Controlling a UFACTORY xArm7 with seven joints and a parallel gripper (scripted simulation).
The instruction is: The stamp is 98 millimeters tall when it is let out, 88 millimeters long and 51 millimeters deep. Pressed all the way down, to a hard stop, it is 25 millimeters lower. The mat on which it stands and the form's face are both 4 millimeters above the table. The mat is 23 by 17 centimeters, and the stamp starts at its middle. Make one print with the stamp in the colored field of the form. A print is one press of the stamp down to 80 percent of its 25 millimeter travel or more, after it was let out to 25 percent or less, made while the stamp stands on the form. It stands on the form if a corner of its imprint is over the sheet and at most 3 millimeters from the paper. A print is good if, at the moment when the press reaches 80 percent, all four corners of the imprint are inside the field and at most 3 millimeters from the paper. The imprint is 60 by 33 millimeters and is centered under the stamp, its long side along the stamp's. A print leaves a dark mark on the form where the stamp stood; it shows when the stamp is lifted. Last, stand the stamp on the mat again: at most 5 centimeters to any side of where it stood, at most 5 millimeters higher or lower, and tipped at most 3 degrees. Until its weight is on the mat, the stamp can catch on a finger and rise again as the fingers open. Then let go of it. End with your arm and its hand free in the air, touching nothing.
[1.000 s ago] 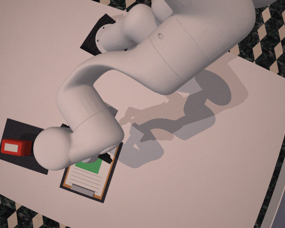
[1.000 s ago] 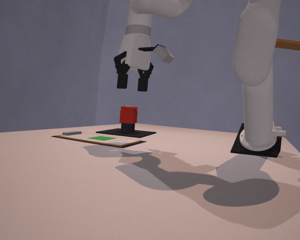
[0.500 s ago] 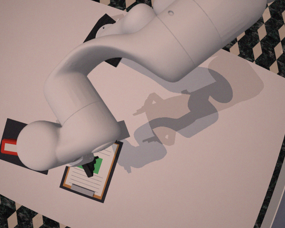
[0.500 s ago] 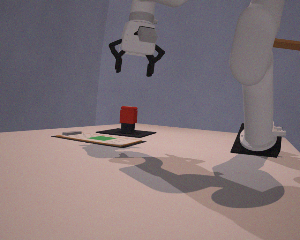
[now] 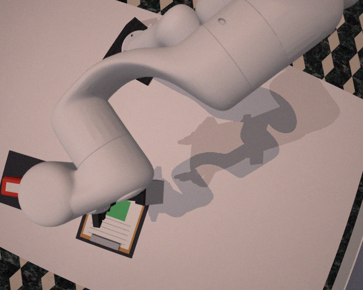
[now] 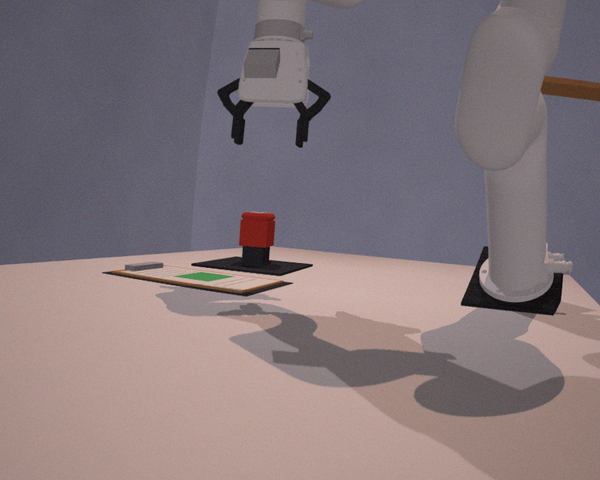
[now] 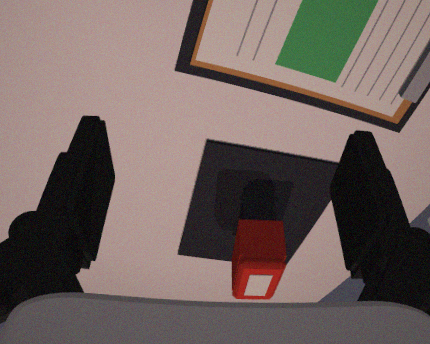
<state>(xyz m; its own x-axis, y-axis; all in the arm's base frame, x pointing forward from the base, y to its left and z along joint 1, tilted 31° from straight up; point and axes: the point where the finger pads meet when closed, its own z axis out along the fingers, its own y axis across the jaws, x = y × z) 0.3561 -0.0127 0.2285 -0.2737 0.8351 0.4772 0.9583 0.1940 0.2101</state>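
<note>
One stamp (image 6: 257, 234), red-topped, stands upright at the middle of one dark mat (image 6: 285, 266). Beside the mat lies one form (image 6: 155, 273) with one green field (image 6: 203, 276). One gripper (image 6: 267, 138) hangs well above the stamp, fingers spread almost fully, holding and touching nothing.

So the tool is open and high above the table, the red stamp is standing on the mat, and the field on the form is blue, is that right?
Not quite: the field on the form is green, not blue, as the wrist view shows plainly. The rest holds: the tool hangs open, high above the table, and the red stamp stands on the mat.
</note>
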